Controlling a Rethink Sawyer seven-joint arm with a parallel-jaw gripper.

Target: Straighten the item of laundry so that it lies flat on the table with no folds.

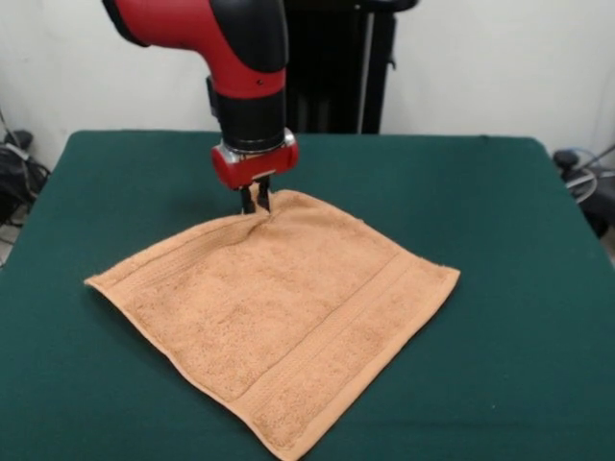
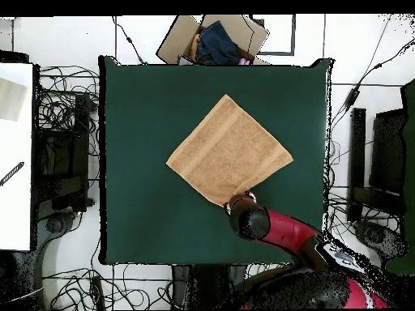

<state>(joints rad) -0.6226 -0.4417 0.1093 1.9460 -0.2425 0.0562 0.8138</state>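
Hand (image 1: 256, 201) pinched narrow on far corner of peach towel (image 1: 279, 312), towel spread diamond-wise on green table (image 1: 500, 240)

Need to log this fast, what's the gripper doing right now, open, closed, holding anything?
Gripper: closed, pinching the far corner of the peach-orange hand towel, which bunches slightly at the fingertips and otherwise lies spread on the green table.

I log: white wall (image 1: 500, 67); pale floor (image 2: 61, 275) strewn with black cables (image 2: 57, 101); open cardboard box (image 2: 212, 39); white side table (image 2: 16, 162).
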